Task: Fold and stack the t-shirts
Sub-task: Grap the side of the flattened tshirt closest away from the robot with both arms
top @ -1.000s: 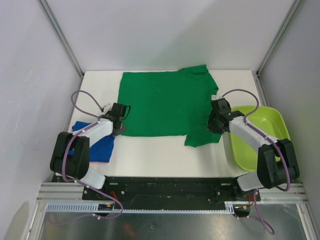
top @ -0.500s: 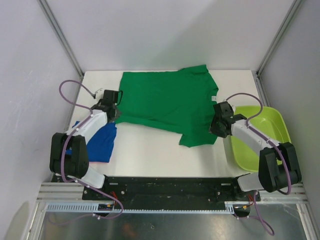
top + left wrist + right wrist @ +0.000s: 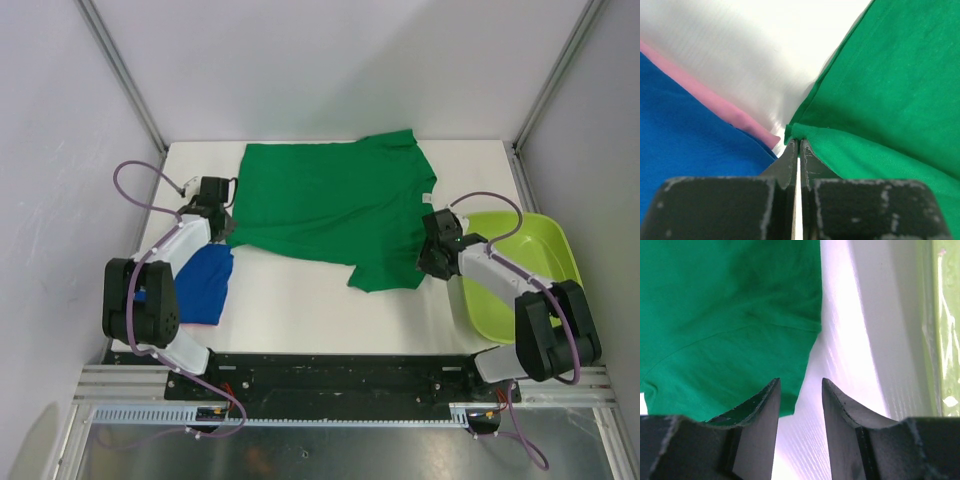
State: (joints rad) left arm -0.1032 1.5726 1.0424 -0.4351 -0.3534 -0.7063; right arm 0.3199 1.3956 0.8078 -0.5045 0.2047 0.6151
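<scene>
The dark green t-shirt (image 3: 330, 205) lies spread at the back middle of the white table (image 3: 300, 300), its near hem slanting. My left gripper (image 3: 226, 232) is shut on the shirt's near-left corner; in the left wrist view the closed jaws (image 3: 798, 141) pinch a green fold (image 3: 880, 85). The royal blue t-shirt (image 3: 200, 285) with a pink edge (image 3: 705, 95) lies folded at the near left, and shows in the left wrist view (image 3: 685, 145). My right gripper (image 3: 430, 255) is open at the green shirt's right edge; in the right wrist view (image 3: 800, 382) the cloth edge (image 3: 725, 305) lies by the left finger.
A lime-green plastic tub (image 3: 520, 270) stands at the right edge of the table, just right of my right gripper; its rim shows in the right wrist view (image 3: 945, 315). White walls with metal posts close in the back and sides.
My left gripper has moved back and left, pulling the green shirt's near-left corner with it. The shirt's near-right flap has slid left. My right gripper has shifted slightly toward me.
</scene>
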